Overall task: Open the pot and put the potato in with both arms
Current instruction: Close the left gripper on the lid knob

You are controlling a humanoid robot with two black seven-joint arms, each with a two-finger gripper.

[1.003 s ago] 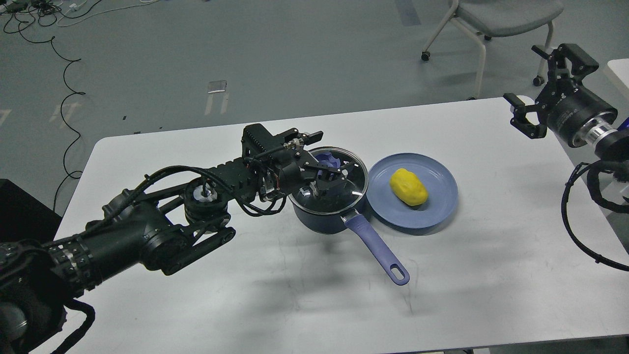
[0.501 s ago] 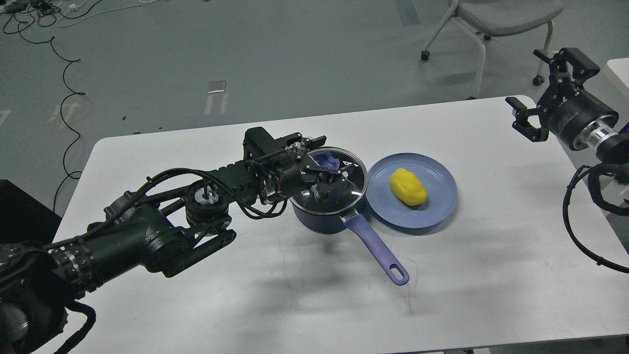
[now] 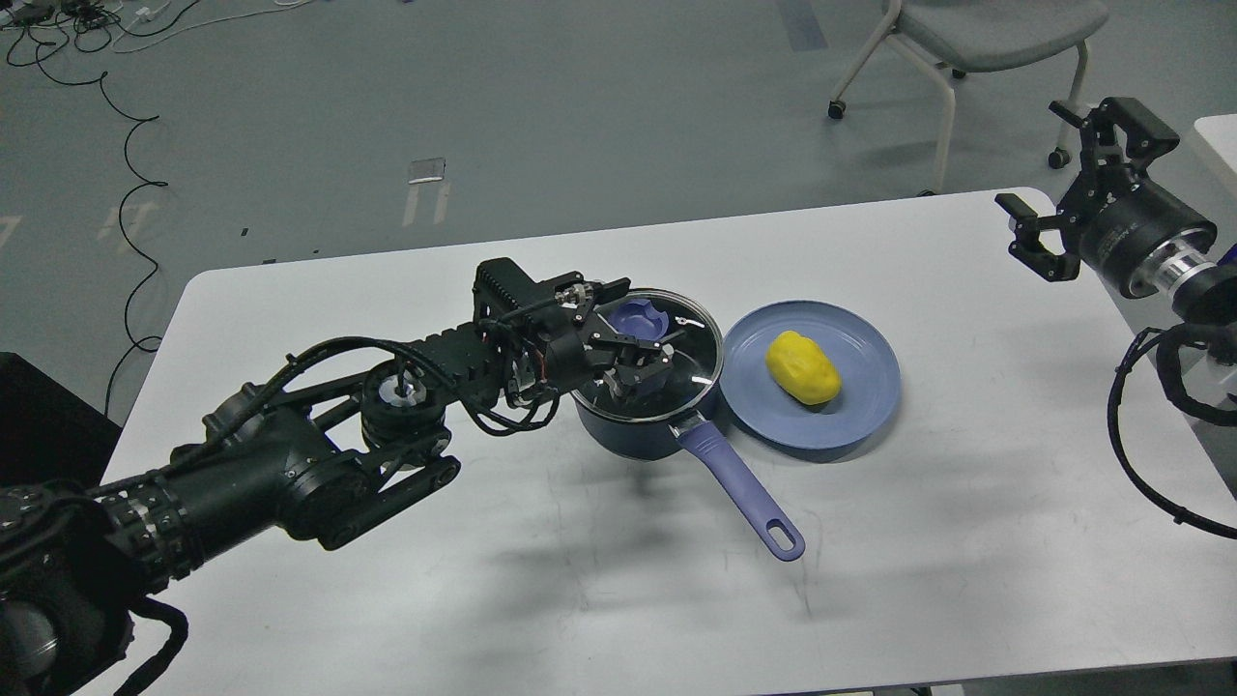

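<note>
While the pot (image 3: 646, 406) stays lidded, left tool (image 3: 633, 350) lowers slightly.

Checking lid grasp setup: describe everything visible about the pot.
The pot is a small dark navy saucepan on the white table, upright. Its glass lid, steel-rimmed with a purple knob, is on. The purple-blue handle points toward the camera. The left pincer is over the lid; contact unclear. The blue plate sits alongside.

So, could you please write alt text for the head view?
The left gripper reaches over the lidded pot at the purple knob; whether it grips cannot be told. A potato lies on a blue plate right of the pot, and the right gripper hangs open at the table's far right.
</note>
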